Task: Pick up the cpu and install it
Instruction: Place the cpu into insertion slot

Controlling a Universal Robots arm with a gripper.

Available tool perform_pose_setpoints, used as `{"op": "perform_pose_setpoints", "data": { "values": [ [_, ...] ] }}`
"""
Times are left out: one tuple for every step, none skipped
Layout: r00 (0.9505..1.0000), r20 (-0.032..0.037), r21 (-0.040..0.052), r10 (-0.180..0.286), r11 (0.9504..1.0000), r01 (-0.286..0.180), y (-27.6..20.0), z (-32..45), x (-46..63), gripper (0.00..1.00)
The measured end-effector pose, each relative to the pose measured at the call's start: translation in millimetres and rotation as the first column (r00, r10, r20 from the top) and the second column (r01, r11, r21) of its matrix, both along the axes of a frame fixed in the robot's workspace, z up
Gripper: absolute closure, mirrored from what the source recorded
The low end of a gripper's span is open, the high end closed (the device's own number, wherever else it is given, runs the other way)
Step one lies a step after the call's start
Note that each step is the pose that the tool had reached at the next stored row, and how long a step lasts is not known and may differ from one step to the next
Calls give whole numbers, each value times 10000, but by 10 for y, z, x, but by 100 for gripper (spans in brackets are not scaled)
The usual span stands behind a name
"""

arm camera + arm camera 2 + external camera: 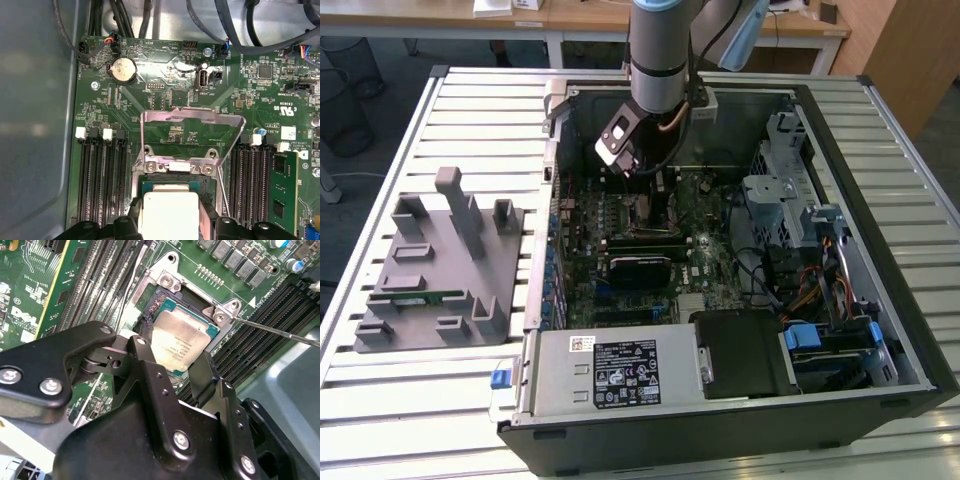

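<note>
I count one arm (660, 60). Its one pincer (172, 360) is clamped on the one cpu (182, 337), with two fingers (145, 360) pressed against opposite edges of it. The cpu sits at the single socket (170, 280) on the motherboard (150, 100), inside the one open computer case (720, 430). The socket's one metal load plate (192, 120) stands raised. I also see one coin cell (123, 70) and one green memory stick (282, 185) in a slot near the socket. One grey fixture (430, 270) stands on the slatted metal surface (420, 400), to the exterior view's left of the case. Wooden desks (580, 15) line the room behind.
</note>
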State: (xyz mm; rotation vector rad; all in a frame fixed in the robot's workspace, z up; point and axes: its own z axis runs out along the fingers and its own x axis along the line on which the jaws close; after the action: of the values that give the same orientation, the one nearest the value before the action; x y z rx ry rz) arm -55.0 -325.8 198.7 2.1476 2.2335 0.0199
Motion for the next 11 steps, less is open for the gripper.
{"op": "perform_pose_setpoints", "data": {
  "values": [
    [10000,-1,-5,0,10000,0,-2,0,0,47],
    [10000,2,-8,0,10000,0,-6,-2,0,47],
    [10000,4,-10,0,10000,0,-8,-4,0,47],
    [10000,6,-11,1,10000,-1,-11,-6,0,47],
    [10000,11,-14,0,10000,0,-11,-7,0,47],
    [10000,9,-17,0,10000,0,-12,-6,0,47],
    [10000,9,-18,0,10000,0,-13,-7,0,47],
    [10000,9,-19,1,10000,-1,-21,-8,0,47],
    [10000,10,-17,1,10000,-1,-25,-10,0,47],
    [10000,11,-17,0,10000,0,-27,-15,0,47],
    [10000,10,-17,-1,10000,1,-28,-20,0,47]
  ]
}}
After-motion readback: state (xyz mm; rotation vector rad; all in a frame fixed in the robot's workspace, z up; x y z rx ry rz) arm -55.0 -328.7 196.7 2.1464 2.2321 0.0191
